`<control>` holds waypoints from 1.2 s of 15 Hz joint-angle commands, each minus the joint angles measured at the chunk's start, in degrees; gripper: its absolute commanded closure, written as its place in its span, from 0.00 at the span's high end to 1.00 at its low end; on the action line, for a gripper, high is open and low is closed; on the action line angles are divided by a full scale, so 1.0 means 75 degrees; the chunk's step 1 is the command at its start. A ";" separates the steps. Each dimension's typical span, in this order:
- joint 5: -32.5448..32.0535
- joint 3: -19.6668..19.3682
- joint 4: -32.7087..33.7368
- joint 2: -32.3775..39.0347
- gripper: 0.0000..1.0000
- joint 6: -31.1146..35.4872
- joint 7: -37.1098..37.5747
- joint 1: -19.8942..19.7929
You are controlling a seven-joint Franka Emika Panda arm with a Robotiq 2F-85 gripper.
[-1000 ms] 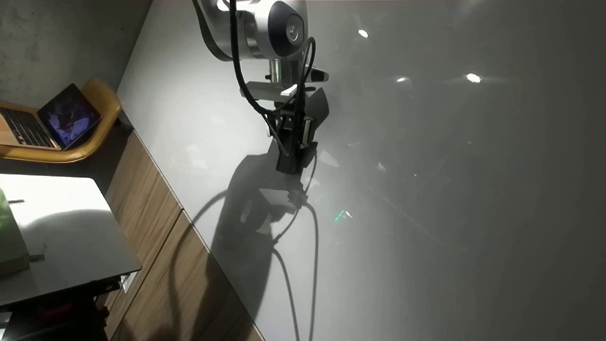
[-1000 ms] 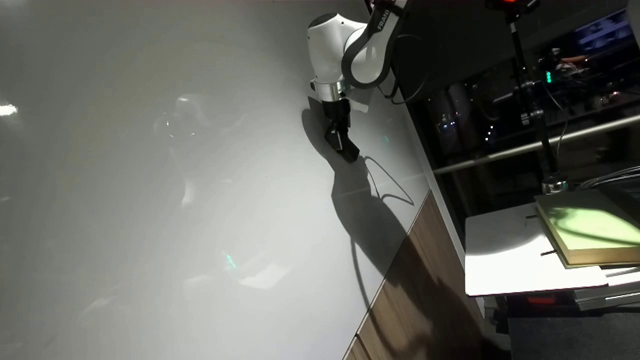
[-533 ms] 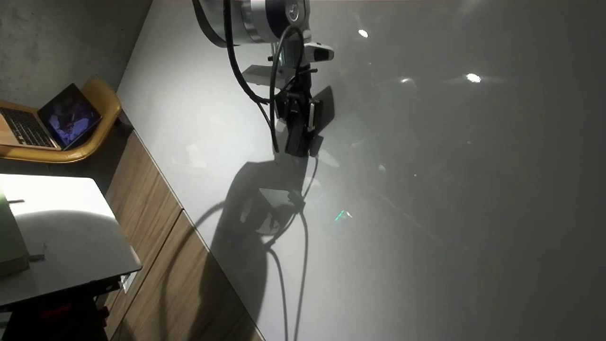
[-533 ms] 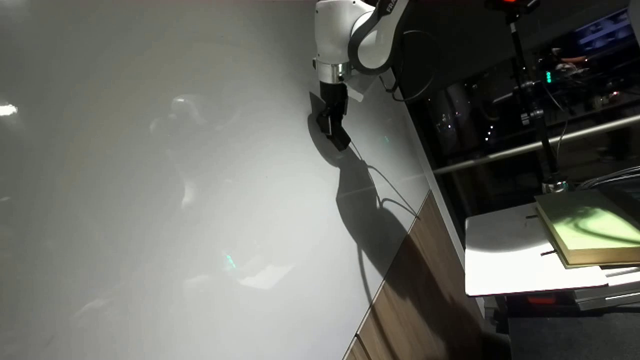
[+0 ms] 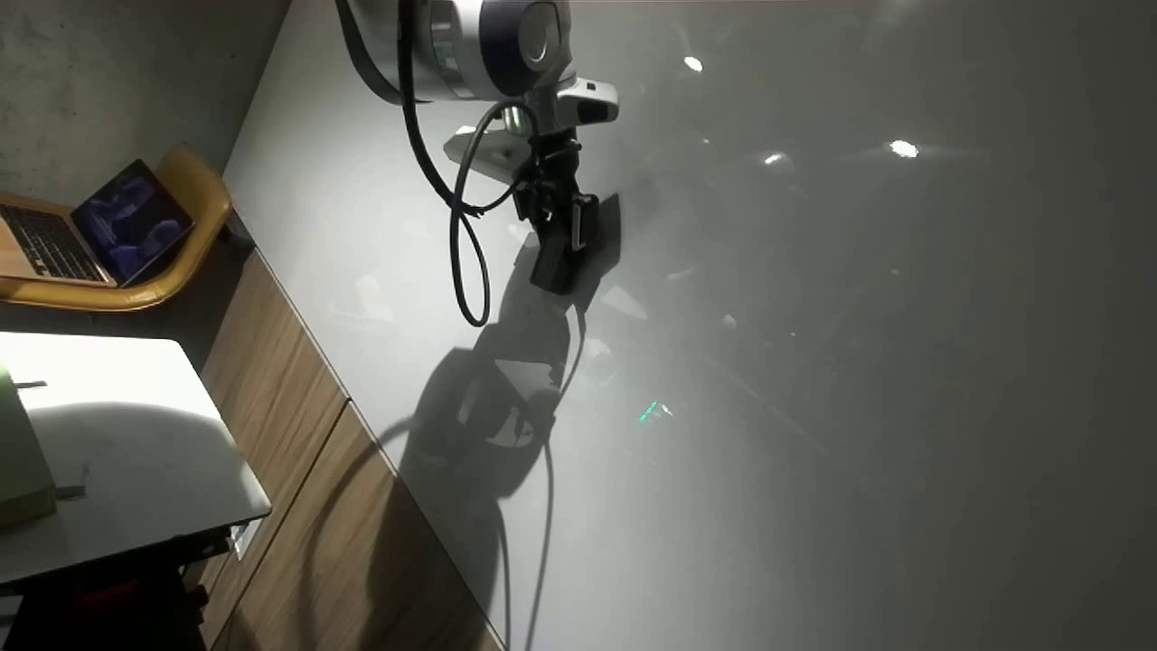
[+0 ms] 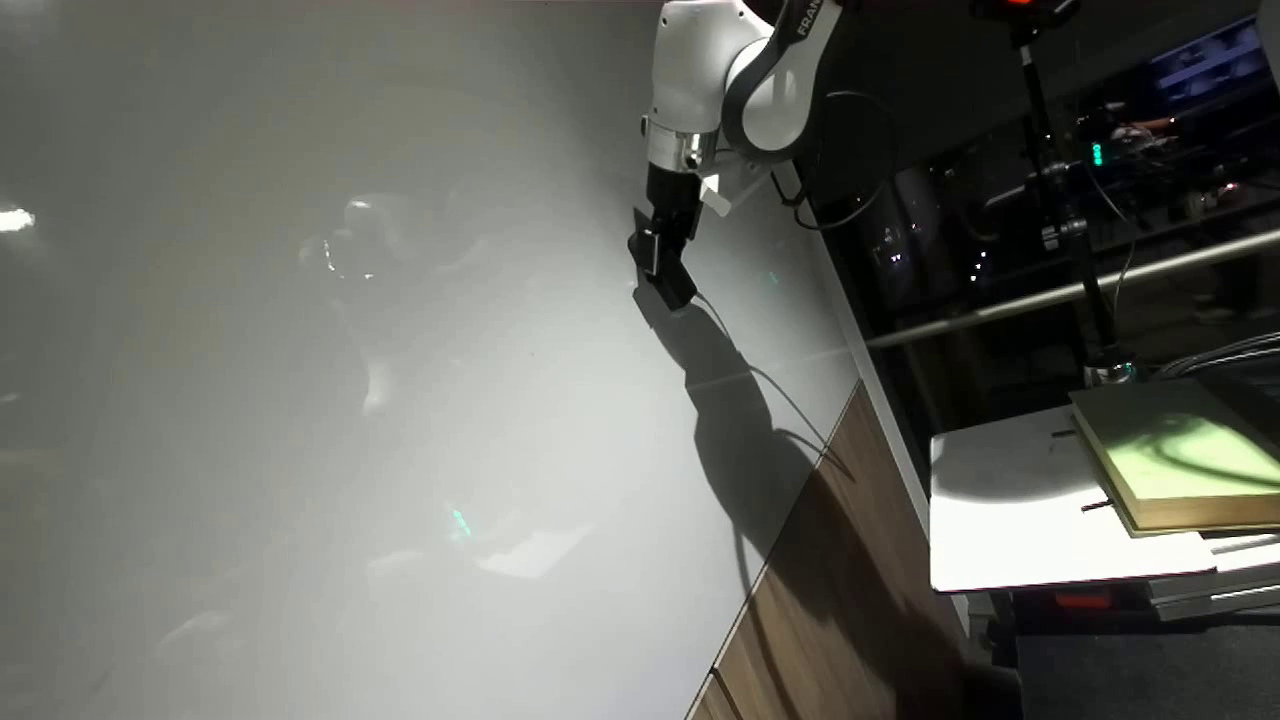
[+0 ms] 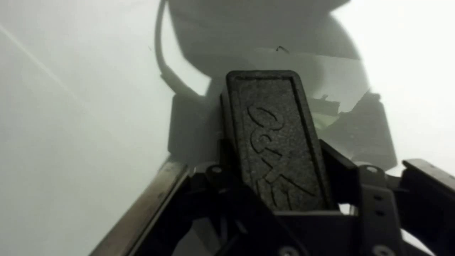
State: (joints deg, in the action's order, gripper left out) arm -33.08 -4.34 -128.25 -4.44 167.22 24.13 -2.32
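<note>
I can read "FRAN" (image 6: 809, 18), its end cut off, on the dark band (image 6: 762, 65) of the robot arm (image 6: 690, 65); the dark block (image 7: 277, 142) bears grooved lettering (image 7: 268, 156) too dim to make out for certain.

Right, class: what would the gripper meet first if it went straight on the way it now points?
Probably the glossy white surface, reached by the dark block held in the gripper before the fingers; how wide any gap is looks unclear.
</note>
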 commanded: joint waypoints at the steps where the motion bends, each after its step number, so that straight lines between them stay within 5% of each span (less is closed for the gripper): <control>1: -0.0078 -0.0051 0.0023 0.0382 0.34 0.1170 0.0377 -0.0118; 18: -0.0096 -0.0139 -0.0178 0.1280 0.34 0.2821 0.0189 -0.0832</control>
State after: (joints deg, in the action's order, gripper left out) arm -33.19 -4.80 -133.38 0.73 185.17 25.05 -8.18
